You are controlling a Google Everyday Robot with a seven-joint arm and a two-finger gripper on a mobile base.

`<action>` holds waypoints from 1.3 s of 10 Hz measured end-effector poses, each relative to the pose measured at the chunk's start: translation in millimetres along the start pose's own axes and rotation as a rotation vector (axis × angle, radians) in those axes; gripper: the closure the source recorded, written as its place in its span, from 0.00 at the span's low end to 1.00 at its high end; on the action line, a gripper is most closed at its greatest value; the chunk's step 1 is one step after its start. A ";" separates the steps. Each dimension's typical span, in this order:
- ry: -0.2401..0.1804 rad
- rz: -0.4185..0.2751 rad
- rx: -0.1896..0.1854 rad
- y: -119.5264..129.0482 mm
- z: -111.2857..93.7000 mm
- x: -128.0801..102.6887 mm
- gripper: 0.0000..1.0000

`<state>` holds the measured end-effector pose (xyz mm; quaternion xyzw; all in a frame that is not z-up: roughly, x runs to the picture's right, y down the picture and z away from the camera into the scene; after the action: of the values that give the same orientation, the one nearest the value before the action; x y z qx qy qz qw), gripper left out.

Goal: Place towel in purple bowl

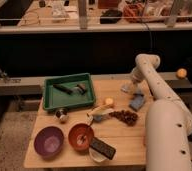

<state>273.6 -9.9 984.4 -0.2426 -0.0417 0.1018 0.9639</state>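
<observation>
Blue-grey towel point(137, 103) lies on the bench point(126, 143) just beside the tool point(129, 90), which looks spread and empty. I'd pinch a raised fold and lift it clear. The purple bowl point(49, 141) sits well apart, beyond the orange-red bowl point(80, 136).

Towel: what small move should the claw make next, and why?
Probably lower the open claw onto the blue-grey towel and close on it. The towel lies just below the claw at the right, not yet gripped, and the purple bowl at the front left holds no towel.
</observation>
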 end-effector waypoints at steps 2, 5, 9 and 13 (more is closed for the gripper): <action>0.014 0.028 -0.003 -0.2 5.7 10.5 0.20; 0.035 0.070 -0.011 1.1 13.6 25.9 0.20; 0.002 0.123 -0.032 5.0 25.3 38.8 0.28; -0.019 0.137 -0.044 11.4 37.5 42.4 0.39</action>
<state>308.1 26.3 1013.2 -0.2652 -0.0363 0.1690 0.9486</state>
